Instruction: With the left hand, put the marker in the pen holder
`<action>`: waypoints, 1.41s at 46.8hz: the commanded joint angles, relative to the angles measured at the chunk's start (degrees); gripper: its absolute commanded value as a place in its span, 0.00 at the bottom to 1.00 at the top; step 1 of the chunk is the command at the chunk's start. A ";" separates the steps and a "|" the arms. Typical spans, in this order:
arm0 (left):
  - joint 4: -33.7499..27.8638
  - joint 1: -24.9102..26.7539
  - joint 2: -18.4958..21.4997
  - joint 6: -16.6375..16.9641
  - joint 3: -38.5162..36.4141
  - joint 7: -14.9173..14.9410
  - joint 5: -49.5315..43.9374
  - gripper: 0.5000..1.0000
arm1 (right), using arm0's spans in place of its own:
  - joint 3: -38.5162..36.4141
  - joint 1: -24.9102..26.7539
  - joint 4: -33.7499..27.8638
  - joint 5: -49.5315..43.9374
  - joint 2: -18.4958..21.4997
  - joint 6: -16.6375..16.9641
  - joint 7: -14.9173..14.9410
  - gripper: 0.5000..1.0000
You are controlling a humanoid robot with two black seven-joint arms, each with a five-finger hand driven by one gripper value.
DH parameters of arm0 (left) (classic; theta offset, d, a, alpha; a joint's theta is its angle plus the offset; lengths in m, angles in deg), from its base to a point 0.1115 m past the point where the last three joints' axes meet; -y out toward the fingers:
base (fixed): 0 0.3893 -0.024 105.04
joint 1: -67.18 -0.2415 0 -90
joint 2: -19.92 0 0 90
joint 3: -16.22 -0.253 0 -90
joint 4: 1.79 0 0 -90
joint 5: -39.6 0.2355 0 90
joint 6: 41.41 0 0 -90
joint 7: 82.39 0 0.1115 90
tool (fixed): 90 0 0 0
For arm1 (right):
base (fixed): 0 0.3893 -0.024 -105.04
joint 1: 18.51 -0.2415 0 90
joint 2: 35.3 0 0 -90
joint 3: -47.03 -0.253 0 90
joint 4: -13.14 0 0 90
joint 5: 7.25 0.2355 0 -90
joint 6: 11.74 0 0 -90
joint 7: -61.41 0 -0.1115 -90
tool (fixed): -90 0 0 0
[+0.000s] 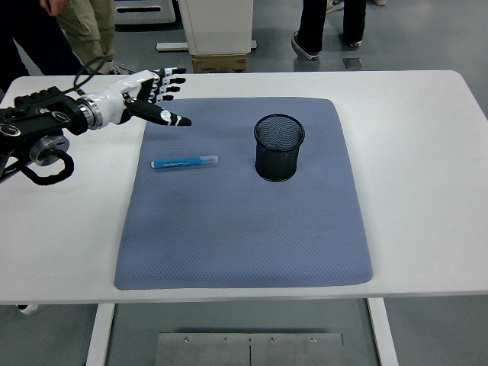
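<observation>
A blue marker (184, 162) with a clear cap lies flat on the grey-blue mat (244, 229), left of centre. A black mesh pen holder (278, 147) stands upright on the mat to the marker's right. My left hand (156, 95) reaches in from the left edge, fingers spread and empty, above the mat's far left corner, some way beyond the marker. The right arm is out of view.
The mat lies on a white table (427, 152). People's legs (328, 23) and a cardboard box (219, 61) stand on the floor behind the table's far edge.
</observation>
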 commanded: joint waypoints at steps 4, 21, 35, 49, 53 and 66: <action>-1.79 6.77 -3.17 -0.02 -11.43 -0.03 0.23 1.00 | 0.00 0.01 0.01 0.00 0.00 -0.02 0.01 1.00; -4.08 13.63 -7.13 -1.77 -24.36 0.76 2.68 1.00 | 0.00 0.01 0.01 0.00 0.00 -0.02 0.01 1.00; -4.08 14.95 -10.30 -2.21 -31.13 1.90 10.50 1.00 | -0.09 0.01 0.01 0.00 0.00 -0.02 0.01 1.00; -3.99 15.66 -10.30 -2.66 -31.22 3.22 12.63 1.00 | 0.00 0.01 0.01 0.00 0.00 -0.02 0.01 1.00; -3.99 15.66 -10.56 -2.48 -31.22 3.14 11.66 1.00 | 0.00 0.01 0.01 0.00 0.00 -0.02 0.01 1.00; -3.99 15.57 -11.26 -2.48 -31.22 3.22 6.64 1.00 | -0.09 0.01 0.01 0.00 0.00 -0.02 0.01 1.00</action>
